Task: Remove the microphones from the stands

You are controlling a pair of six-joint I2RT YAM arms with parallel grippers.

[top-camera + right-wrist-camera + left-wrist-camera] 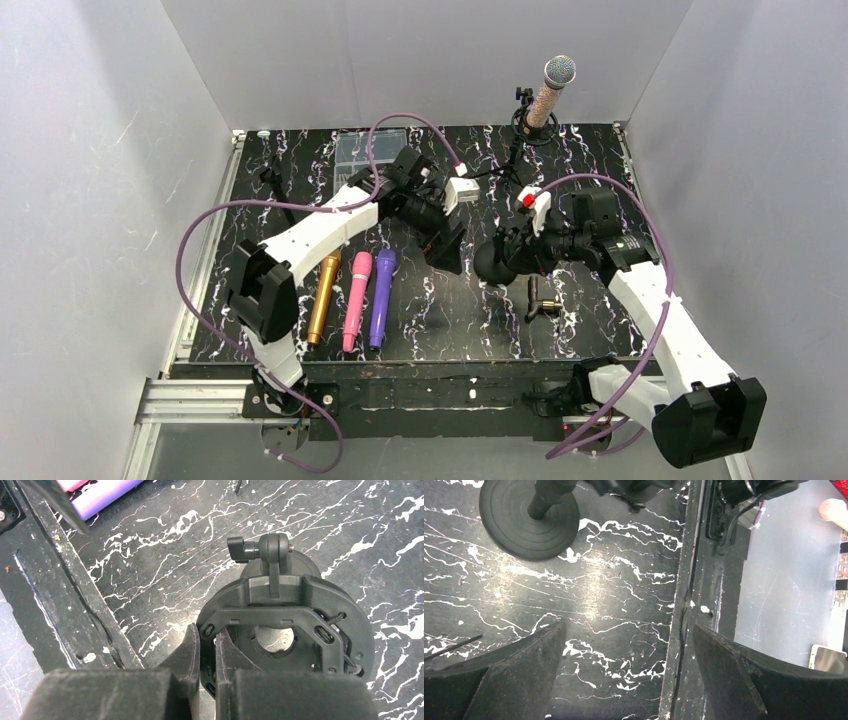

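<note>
Right jaws pinch stand mount point(280, 614) | left jaws wide, empty | microphone point(556, 78) far behind both

Black white-veined marble tabletop point(600, 170). Clear plastic box point(350, 150) at 11 o'clock, near the rear edge. Gold handheld microphone point(324, 298) and pink handheld microphone point(356, 300) lie side by side at 8 o'clock, heads toward 12. Small black clip-like fitting point(541, 300) lies at 4 o'clock, exact type unclear. Aluminium rail point(190, 398) at the near left corner.

White walls point(420, 60), black marbled tabletop point(470, 330)
</note>
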